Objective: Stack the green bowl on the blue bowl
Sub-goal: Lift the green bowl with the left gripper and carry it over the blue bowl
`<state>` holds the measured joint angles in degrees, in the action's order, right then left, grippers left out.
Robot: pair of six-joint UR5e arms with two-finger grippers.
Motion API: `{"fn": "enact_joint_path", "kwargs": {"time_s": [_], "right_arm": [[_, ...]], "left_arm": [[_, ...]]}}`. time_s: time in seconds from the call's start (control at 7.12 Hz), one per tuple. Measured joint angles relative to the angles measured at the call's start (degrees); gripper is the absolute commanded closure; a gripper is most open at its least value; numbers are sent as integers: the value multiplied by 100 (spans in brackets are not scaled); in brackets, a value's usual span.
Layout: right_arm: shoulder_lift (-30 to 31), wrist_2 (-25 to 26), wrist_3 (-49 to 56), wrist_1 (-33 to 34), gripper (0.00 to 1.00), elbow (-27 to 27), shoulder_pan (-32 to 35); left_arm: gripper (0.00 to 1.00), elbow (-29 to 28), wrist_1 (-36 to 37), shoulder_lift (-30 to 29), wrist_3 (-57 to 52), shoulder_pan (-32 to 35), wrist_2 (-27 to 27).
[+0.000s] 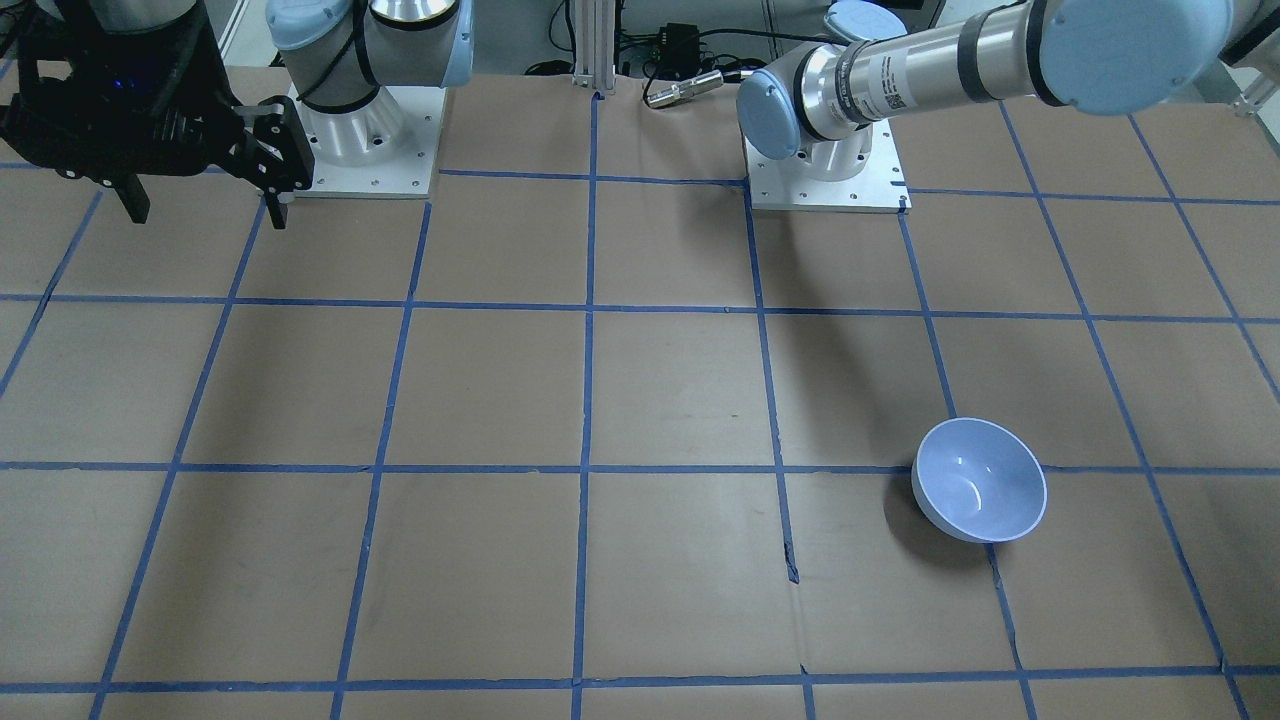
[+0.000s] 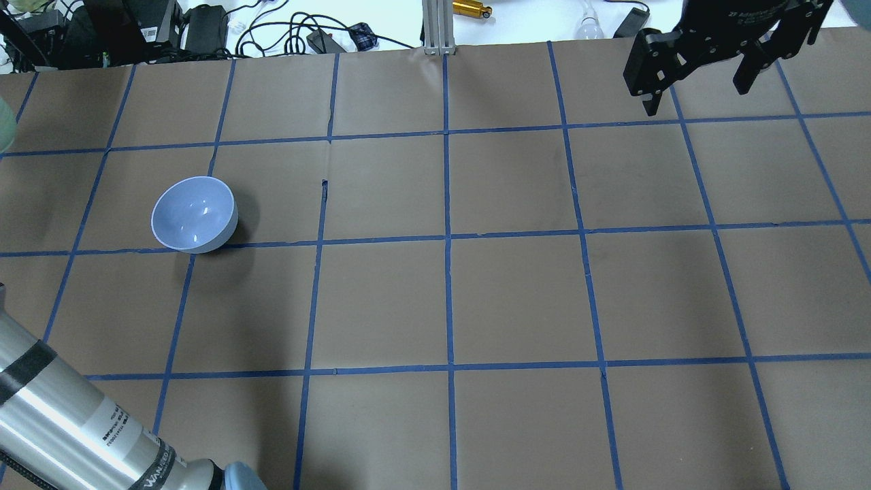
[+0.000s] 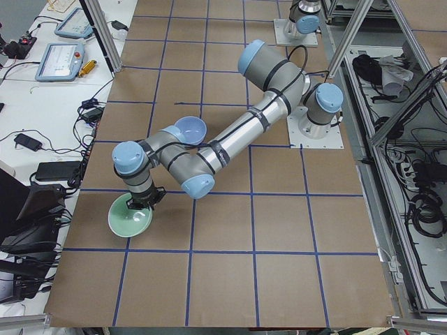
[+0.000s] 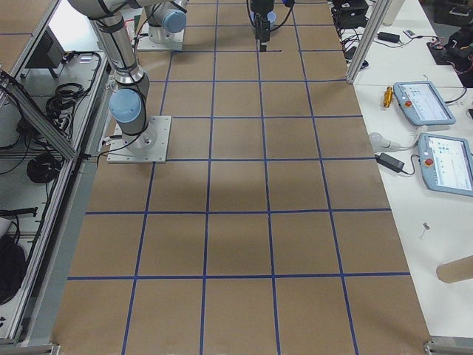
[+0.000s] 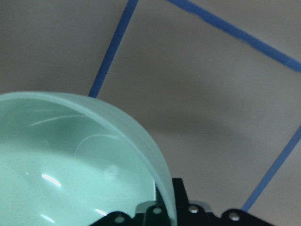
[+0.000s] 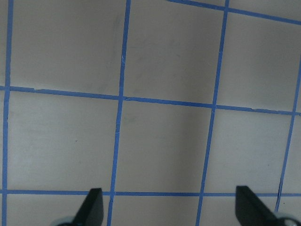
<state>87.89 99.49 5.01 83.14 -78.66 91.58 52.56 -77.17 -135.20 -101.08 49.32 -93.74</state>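
Note:
The green bowl point(image 3: 130, 222) hangs at my left gripper point(image 3: 143, 204), near the table's left end and slightly above the brown paper. In the left wrist view the green bowl point(image 5: 70, 165) fills the lower left, with its rim running into the gripper's black body. The fingertips are hidden. A sliver of the bowl point(image 2: 3, 126) shows at the overhead view's left edge. The blue bowl point(image 2: 194, 214) stands upright and empty on the table, apart from the green one; it also shows in the front view point(image 1: 980, 480) and the left side view point(image 3: 190, 129). My right gripper point(image 2: 695, 95) is open and empty, high over the far right.
The table is brown paper with a blue tape grid point(image 2: 449, 238). Cables and boxes point(image 2: 136, 30) lie along the far edge beside an aluminium post point(image 2: 439, 27). The arm bases point(image 1: 365, 140) stand on the robot's side. Teach pendants point(image 4: 425, 103) lie on a side bench.

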Motion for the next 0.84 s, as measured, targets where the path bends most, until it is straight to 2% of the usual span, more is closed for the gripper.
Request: {"fn": "enact_joint_path", "kwargs": {"time_s": [0.42, 0.84], "right_arm": [[0, 0, 0, 0, 0, 0, -2], [0, 0, 0, 0, 0, 0, -2]], "left_arm": [[100, 955, -47, 878, 1422, 525, -10], [100, 1987, -2, 1725, 3239, 1343, -24]]}}
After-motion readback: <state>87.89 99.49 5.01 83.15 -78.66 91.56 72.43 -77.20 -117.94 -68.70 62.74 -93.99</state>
